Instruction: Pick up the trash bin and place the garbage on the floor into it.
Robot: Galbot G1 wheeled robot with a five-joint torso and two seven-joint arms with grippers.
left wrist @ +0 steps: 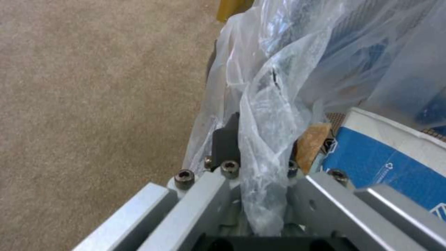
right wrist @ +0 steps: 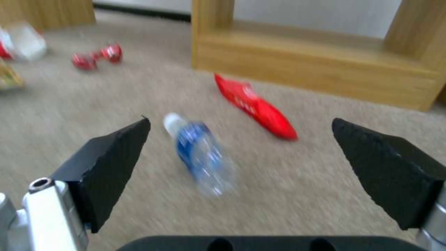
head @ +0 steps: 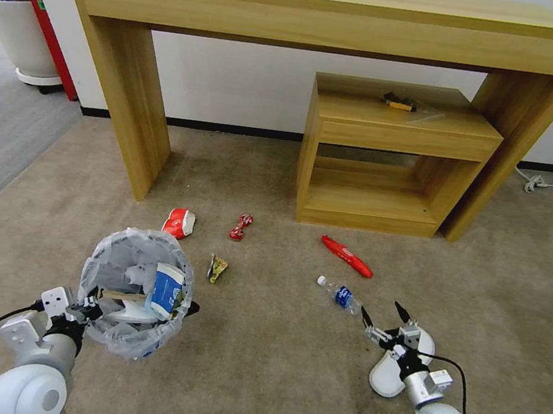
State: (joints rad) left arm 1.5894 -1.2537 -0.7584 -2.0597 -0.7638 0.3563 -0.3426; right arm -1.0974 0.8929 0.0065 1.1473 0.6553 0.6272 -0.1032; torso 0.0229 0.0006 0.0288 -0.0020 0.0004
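The trash bin (head: 135, 290), black and lined with a crinkly clear bag, is held at its near rim by my left gripper (head: 86, 310), which is shut on the rim and bag (left wrist: 264, 139). A blue-white carton (head: 165, 291) (left wrist: 385, 160), white paper and a stick lie inside. On the beige floor (head: 257, 366) lie a small clear bottle (head: 341, 295) (right wrist: 200, 153), a long red wrapper (head: 346, 255) (right wrist: 255, 104), a twisted red wrapper (head: 241, 227), a red paper cup (head: 179, 222) and a yellow-green wrapper (head: 217, 268). My right gripper (head: 383, 321) (right wrist: 241, 150) is open, just short of the bottle. A white slipper (head: 389, 376) lies under the right arm.
A long wooden console table (head: 340, 13) stands against the wall, with a low wooden shelf unit (head: 390, 160) beneath its right half. A white plant pot (head: 19, 34) and grey carpet (head: 4, 126) are at the far left. A white cable (head: 548, 181) runs at the far right.
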